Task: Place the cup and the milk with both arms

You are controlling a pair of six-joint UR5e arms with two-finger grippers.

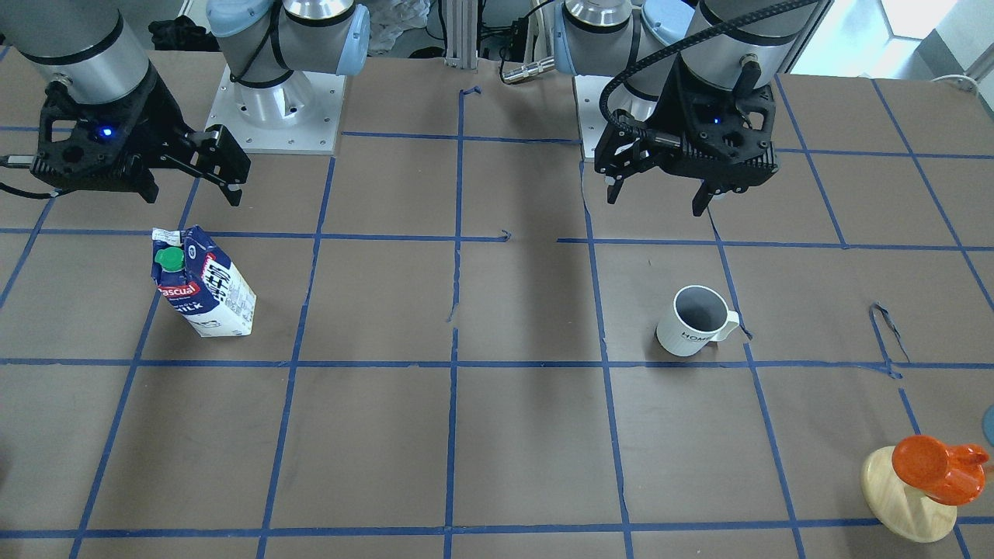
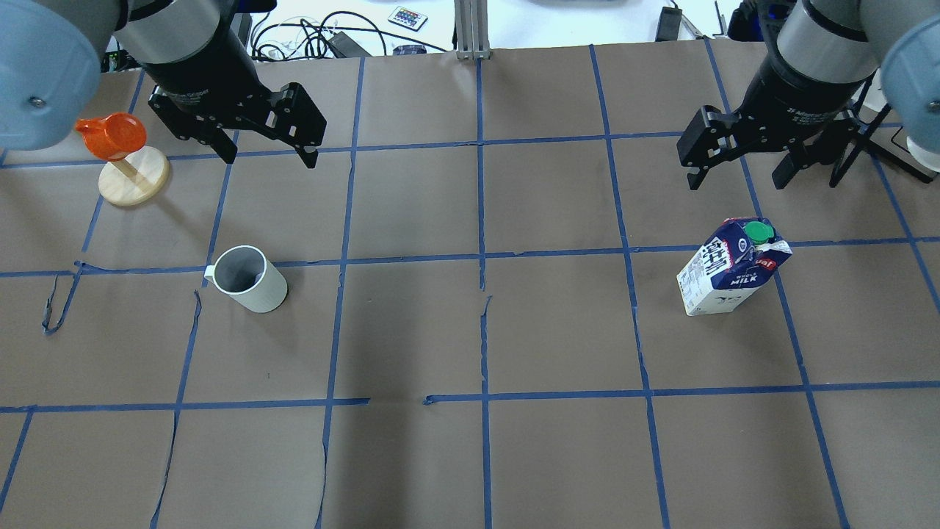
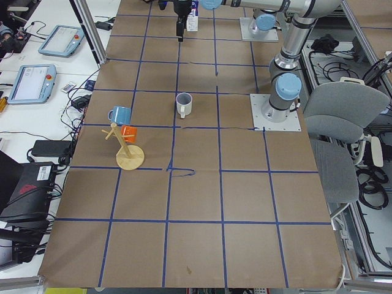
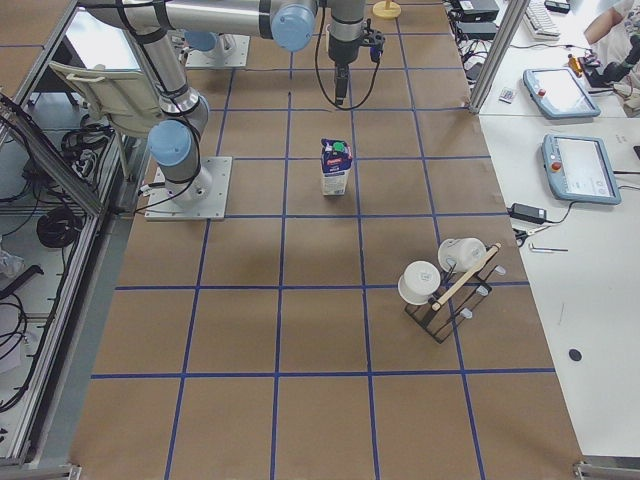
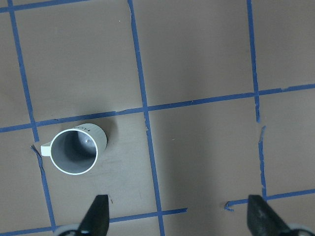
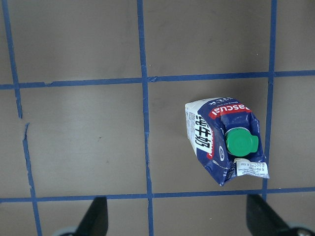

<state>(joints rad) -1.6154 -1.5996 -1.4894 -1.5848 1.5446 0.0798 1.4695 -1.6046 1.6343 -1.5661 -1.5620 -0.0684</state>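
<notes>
The white ribbed cup stands upright on the brown paper at the left, handle toward the left edge; it also shows in the front view and the left wrist view. My left gripper hangs open and empty above the table, beyond the cup and apart from it; its fingertips show at the bottom of the wrist view. The milk stands upright at the right, green cap up, and shows in the right wrist view. My right gripper is open and empty above and beyond it.
An orange cup hangs on a round wooden stand at the far left, close to my left arm. A rack with white cups stands near the table's right end. Blue tape lines grid the brown paper.
</notes>
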